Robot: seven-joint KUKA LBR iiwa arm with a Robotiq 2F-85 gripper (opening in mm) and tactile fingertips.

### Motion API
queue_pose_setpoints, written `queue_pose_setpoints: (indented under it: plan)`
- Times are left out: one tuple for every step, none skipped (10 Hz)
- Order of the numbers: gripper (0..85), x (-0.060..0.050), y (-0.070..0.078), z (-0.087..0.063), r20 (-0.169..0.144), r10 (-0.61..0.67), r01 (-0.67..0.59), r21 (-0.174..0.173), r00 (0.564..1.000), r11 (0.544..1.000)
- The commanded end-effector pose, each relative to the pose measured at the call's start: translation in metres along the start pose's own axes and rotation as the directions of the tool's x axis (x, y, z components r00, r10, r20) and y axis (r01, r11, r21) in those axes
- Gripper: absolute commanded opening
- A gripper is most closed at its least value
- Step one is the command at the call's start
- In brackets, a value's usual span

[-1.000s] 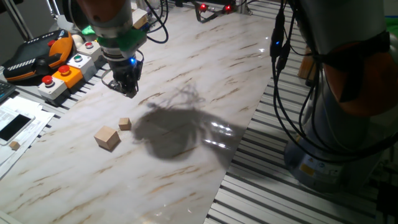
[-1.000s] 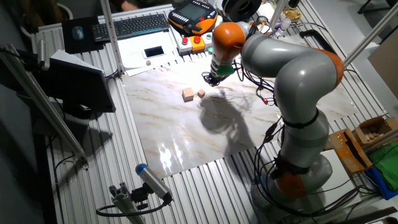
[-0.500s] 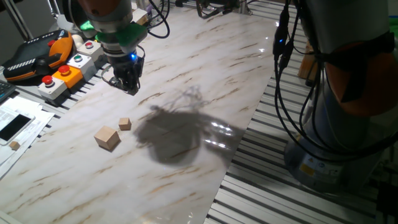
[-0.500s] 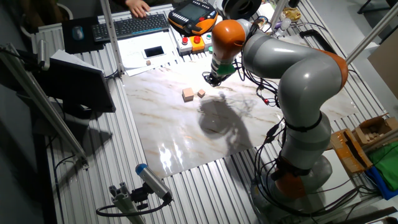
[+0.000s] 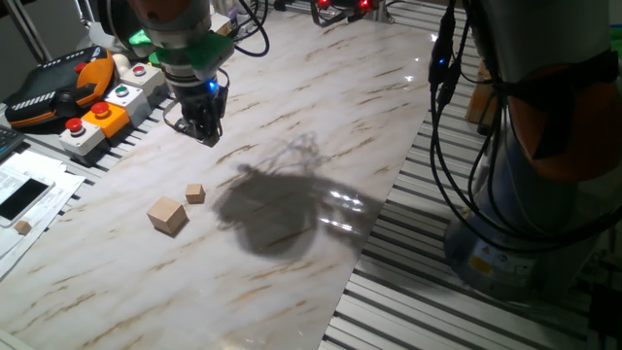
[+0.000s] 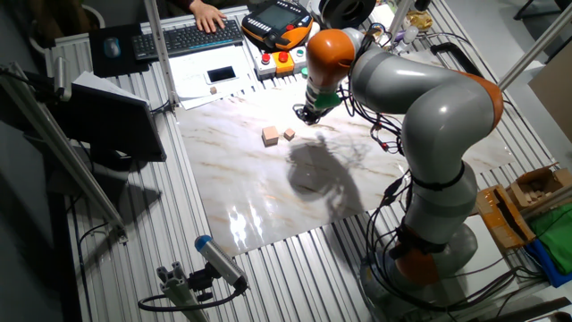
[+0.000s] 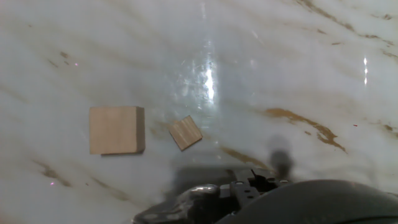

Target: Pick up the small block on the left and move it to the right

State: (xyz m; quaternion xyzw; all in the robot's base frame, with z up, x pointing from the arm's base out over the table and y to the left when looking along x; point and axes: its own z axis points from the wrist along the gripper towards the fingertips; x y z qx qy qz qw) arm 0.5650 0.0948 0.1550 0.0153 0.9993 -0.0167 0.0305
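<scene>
The small block [image 5: 195, 193], a tiny light-brown wooden cube, lies on the marble tabletop [image 5: 321, 107], just right of a larger tan wooden cube [image 5: 167, 215]. In the other fixed view the small block [image 6: 289, 134] and the larger cube [image 6: 270, 136] sit side by side. The hand view looks down on the small block [image 7: 185, 132], turned at an angle, and the larger cube [image 7: 115, 129]. My gripper [image 5: 204, 134] hangs above the table, behind and apart from both cubes. Its fingers taper together and hold nothing. The hand view shows only dark gripper parts at the bottom edge.
Button boxes [image 5: 102, 115] and an orange teach pendant [image 5: 49, 92] line the table's left edge, with papers and a phone [image 5: 21, 197] beyond. Cables [image 5: 437, 117] and the robot base [image 5: 525, 194] stand at the right. The arm's shadow [image 5: 277, 209] falls mid-table.
The gripper has drifted slightly up and toward the back right, away from the cubes. Both cubes have stayed put.
</scene>
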Motion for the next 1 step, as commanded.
queue_pose_setpoints:
  plan:
    - [0.7,0.0001,0.0001,-0.0001,-0.003,0.002,-0.002,-0.007,1.0,1.0]
